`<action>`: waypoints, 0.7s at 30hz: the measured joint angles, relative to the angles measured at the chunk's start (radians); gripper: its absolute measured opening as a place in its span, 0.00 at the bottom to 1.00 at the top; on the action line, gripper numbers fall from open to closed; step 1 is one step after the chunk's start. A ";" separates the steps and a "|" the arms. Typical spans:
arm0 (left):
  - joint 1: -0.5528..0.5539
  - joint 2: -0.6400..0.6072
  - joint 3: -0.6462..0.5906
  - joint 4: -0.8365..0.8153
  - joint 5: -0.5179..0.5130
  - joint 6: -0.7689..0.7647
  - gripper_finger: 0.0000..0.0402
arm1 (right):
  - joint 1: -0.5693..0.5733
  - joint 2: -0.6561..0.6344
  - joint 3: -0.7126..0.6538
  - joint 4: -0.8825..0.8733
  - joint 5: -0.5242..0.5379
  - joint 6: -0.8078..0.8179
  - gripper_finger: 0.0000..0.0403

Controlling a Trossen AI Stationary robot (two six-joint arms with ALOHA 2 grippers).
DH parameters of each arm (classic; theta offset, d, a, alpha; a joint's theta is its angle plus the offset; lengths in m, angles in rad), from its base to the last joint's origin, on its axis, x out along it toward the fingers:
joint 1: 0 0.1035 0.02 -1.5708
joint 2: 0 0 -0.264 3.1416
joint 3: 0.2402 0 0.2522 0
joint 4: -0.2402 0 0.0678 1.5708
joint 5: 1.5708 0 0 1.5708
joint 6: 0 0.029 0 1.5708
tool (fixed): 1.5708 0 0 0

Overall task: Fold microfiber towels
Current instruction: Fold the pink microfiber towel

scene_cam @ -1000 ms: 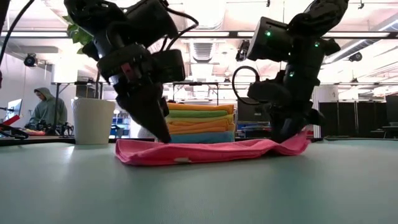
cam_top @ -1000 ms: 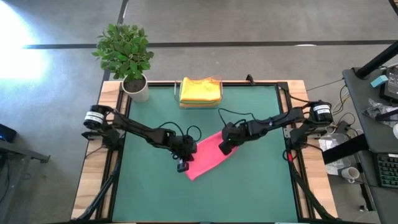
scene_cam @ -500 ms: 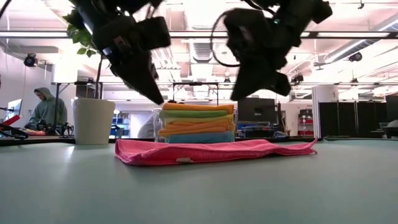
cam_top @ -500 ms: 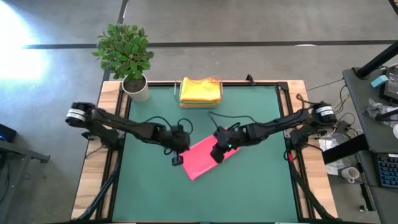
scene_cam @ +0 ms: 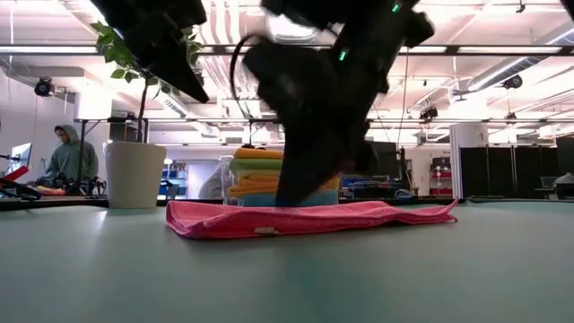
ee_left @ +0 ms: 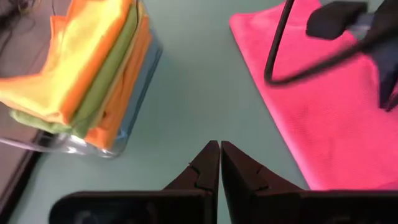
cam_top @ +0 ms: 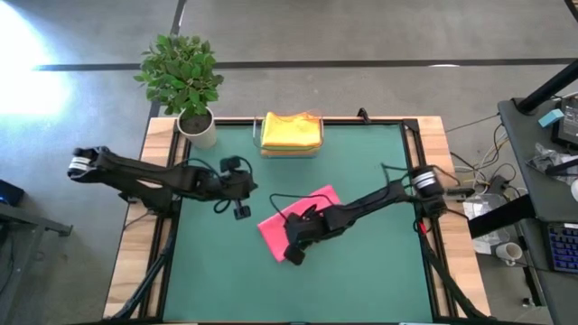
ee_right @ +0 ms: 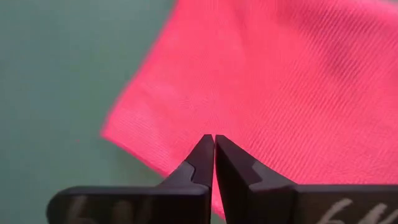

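A pink microfiber towel [cam_top: 312, 212] lies folded into a long strip on the green mat, slanting from near left to far right; the low view shows it flat [scene_cam: 359, 218]. My right gripper [cam_top: 293, 255] is shut, slanting down over the strip's near left end, close to a corner [ee_right: 109, 130]. My left gripper [cam_top: 241, 213] is shut and in the air left of the towel, holding nothing [ee_left: 219, 146]. Several other folded towels, yellow on top, are stacked in a clear tray [cam_top: 291, 133] at the far edge. My right gripper's shut fingertips [ee_right: 205, 152] stand right over the pink towel's near left end, slanting down from the table's right. Whether they touch the cloth I cannot tell.
A potted plant [cam_top: 185, 77] stands at the far left corner, its white pot [scene_cam: 133, 175] left of the tray. Bare green mat lies near and right of the towel. A person [scene_cam: 67, 161] sits in the room beyond the table.
My left gripper has risen off the towel's near left end and drawn back toward the table's left edge, tipping up. My right gripper has left the towel's far right end and swept along the strip to its near left end. That right end, bunched up before, lies flat.
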 joint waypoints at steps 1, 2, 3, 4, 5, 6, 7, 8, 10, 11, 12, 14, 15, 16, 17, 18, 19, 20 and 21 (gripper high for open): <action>0.000 -0.011 -0.003 -0.002 0.000 0.020 0.00 | 0.000 0.026 0.022 -0.023 -0.003 0.005 0.02; 0.000 -0.019 -0.005 -0.003 -0.001 0.036 0.00 | 0.000 0.045 0.038 -0.035 -0.007 0.008 0.02; 0.000 -0.027 -0.007 -0.001 -0.001 0.050 0.00 | -0.001 0.062 0.052 -0.041 -0.009 0.008 0.02; 0.000 -0.033 -0.013 0.000 -0.001 0.060 0.00 | -0.001 0.073 0.066 -0.042 -0.009 0.008 0.02; 0.002 -0.037 -0.017 -0.001 -0.002 0.072 0.00 | -0.002 0.080 0.078 -0.042 -0.012 0.009 0.02; 0.003 -0.040 -0.019 -0.002 -0.002 0.078 0.00 | -0.004 0.085 0.087 -0.041 -0.026 0.014 0.02; 0.003 -0.040 -0.020 -0.002 -0.004 0.080 0.00 | -0.006 0.085 0.092 -0.043 -0.045 0.027 0.02; 0.004 -0.038 -0.021 -0.001 -0.005 0.080 0.00 | -0.010 0.085 0.092 -0.050 -0.064 0.040 0.02; 0.003 -0.035 -0.025 -0.002 -0.005 0.080 0.00 | -0.011 0.086 0.092 -0.093 -0.088 0.067 0.02; 0.003 -0.032 -0.027 -0.002 -0.005 0.080 0.00 | -0.010 0.085 0.092 -0.120 -0.092 0.080 0.02; 0.003 -0.029 -0.031 -0.001 -0.005 0.080 0.00 | -0.010 0.079 0.092 -0.160 -0.098 0.086 0.02; 0.003 -0.020 -0.042 0.001 -0.005 0.081 0.00 | -0.002 0.067 0.092 -0.254 -0.120 0.109 0.02; 0.003 -0.016 -0.050 0.007 -0.005 0.082 0.00 | 0.003 0.062 0.092 -0.300 -0.132 0.113 0.02; 0.003 -0.011 -0.058 0.012 -0.005 0.082 0.00 | 0.013 0.057 0.093 -0.344 -0.139 0.116 0.02; 0.003 -0.005 -0.067 0.028 -0.006 0.082 0.00 | 0.023 0.051 0.093 -0.391 -0.148 0.121 0.02; 0.003 -0.001 -0.076 0.041 -0.005 0.082 0.00 | 0.036 0.044 0.093 -0.447 -0.156 0.130 0.02; 0.003 0.005 -0.085 0.042 -0.005 0.082 0.00 | 0.048 0.039 0.092 -0.496 -0.159 0.139 0.02; 0.003 0.014 -0.092 0.045 -0.005 0.082 0.00 | 0.060 0.031 0.090 -0.537 -0.159 0.152 0.02; 0.003 0.021 -0.095 0.054 -0.003 0.082 0.00 | 0.073 0.024 0.090 -0.578 -0.160 0.168 0.02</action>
